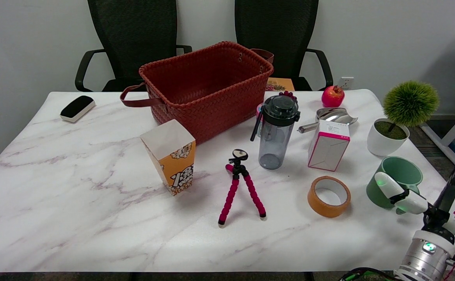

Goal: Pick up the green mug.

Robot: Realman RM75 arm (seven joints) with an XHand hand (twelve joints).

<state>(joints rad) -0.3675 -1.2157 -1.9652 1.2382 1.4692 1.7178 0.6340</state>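
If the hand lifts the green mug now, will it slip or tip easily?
The green mug looks smooth and glazed, so it may slip. It is wide and low, so it probably stands steady. The right hand has one finger in front of its near wall; a push there would likely slide it rather than tip it.

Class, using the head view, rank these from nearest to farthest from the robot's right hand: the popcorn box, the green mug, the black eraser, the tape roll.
1. green mug, right at the right hand.
2. tape roll, just left of it.
3. popcorn box, mid-table.
4. black eraser, far left corner.
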